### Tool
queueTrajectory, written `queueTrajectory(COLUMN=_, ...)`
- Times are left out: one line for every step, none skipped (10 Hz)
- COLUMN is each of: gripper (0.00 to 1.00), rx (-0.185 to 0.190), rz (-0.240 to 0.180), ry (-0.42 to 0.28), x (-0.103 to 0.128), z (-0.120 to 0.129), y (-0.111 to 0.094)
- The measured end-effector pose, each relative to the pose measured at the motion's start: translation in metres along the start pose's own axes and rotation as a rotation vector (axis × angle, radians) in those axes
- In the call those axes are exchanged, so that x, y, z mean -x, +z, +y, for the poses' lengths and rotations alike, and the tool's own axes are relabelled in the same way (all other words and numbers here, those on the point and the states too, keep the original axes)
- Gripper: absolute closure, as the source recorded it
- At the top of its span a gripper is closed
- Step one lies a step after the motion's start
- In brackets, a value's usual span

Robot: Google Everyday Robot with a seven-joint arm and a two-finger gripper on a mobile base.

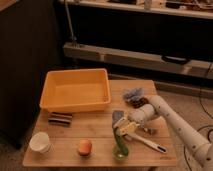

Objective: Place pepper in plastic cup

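The slim dark green pepper (120, 142) hangs from my gripper at the small translucent plastic cup (120, 151), near the front edge of the wooden bench (100, 127). My gripper (121, 130) is just above it, fingers closed on the pepper.

No legible text; end effector (121, 131) above plastic cup (120, 151).
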Motion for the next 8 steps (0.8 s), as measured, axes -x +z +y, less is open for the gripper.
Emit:
queueTrajectory(gripper=1.0, rx=-0.046, rz=0.021, ry=-0.007, x=0.011, z=0.006, y=-0.007)
queueTrajectory(gripper=1.0, rx=-0.072, rz=0.034, ry=-0.015, x=0.02, z=0.011, y=-0.011)
queueTrajectory(gripper=1.0, rx=-0.101, rz=0.042, ry=-0.02, x=0.027, z=0.015, y=-0.015)
queueTrajectory(gripper=1.0, rx=-0.132, rz=0.051, ry=-0.027, x=0.037, z=0.02, y=-0.017)
queueTrajectory(gripper=1.0, rx=-0.185, rz=0.059, ry=-0.027, x=0.046, z=0.028, y=-0.021)
queueTrajectory(gripper=1.0, rx=-0.255, rz=0.066, ry=-0.018, x=0.051, z=0.036, y=-0.021)
queueTrajectory(gripper=1.0, rx=-0.32, rz=0.069, ry=-0.011, x=0.054, z=0.045, y=-0.02)
queueTrajectory(gripper=1.0, rx=-0.402, rz=0.069, ry=-0.005, x=0.053, z=0.059, y=-0.013)
